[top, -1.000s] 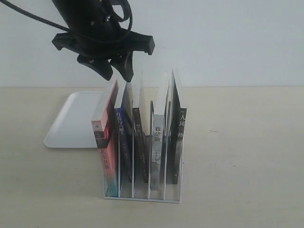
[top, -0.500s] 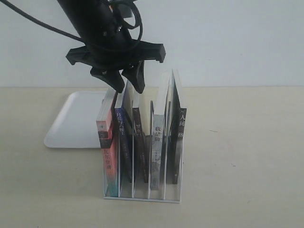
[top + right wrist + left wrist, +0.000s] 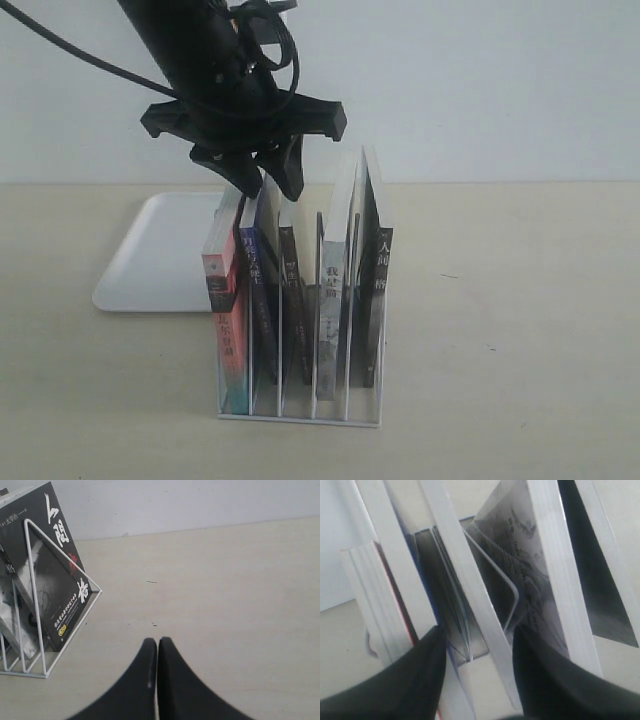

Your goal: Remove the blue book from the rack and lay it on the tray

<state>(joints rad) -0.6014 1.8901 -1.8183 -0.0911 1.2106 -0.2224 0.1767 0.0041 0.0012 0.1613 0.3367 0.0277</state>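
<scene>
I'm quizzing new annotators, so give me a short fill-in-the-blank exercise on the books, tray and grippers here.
1. The left gripper hangs open over the ___.
2. The blue book stands upright, not yet on the ___.
3. The right gripper is ___, holding nothing.

Missing words: rack; tray; shut.

"Can you see the blue book's (image 3: 256, 285) cover?"

"No, only its spine, and the lettering there is too small to read. Its top is partly behind the left tool (image 3: 267, 188)."

"The tray (image 3: 150, 255)?"

"Its right end is hidden behind the rack (image 3: 300, 418) and the books."

"And the wrist views?"

"In the left one the books run off every edge but the left, close and blurred. Whether the fingers (image 3: 432, 650) touch paper, I cannot tell. In the right one the rack is cut off, and the right tool (image 3: 157, 643) shows only its tips."
</scene>
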